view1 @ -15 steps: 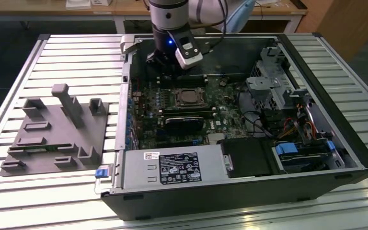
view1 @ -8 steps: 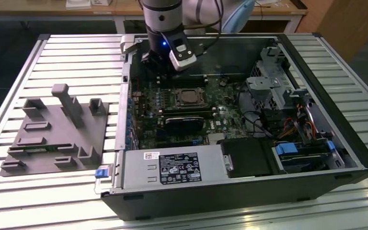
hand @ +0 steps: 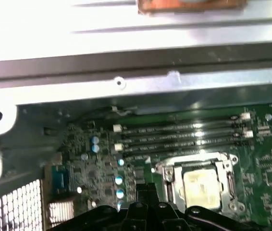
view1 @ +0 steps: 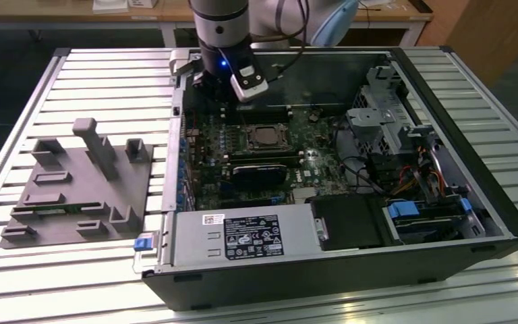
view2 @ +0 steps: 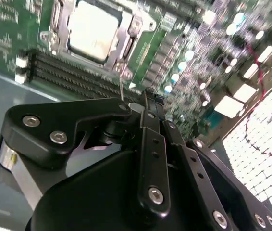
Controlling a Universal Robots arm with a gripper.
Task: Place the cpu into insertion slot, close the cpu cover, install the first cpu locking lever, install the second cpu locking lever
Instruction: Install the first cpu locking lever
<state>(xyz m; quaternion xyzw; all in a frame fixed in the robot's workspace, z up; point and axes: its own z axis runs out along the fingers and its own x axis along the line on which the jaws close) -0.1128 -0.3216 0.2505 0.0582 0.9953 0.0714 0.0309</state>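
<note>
**A:** What do we record of the largest parts?

**B:** In the exterior view the open computer case [view1: 331, 287] lies on the slatted table [view1: 25, 101]; the arm [view1: 218, 34] reaches down into it over the green motherboard [view1: 241, 172] and covers part of the board's far edge.

**A:** And the gripper?

**B:** In both wrist views the gripper [view2: 148, 98] [hand: 143, 187] has its fingers drawn together with nothing between them; its body is cut off at the picture's edge.

**A:** Where are the task parts?

**B:** The cpu cover [hand: 193, 158] frames the cpu [hand: 202, 187], which sits in the insertion slot [view1: 246, 137]; the slot's centre is hidden beneath the chip.

**A:** What do we add from the second wrist view?

**B:** A thin metal lever [view2: 121, 82] stands up from the socket corner, just beside the fingertips; we cannot tell whether they touch.
</note>
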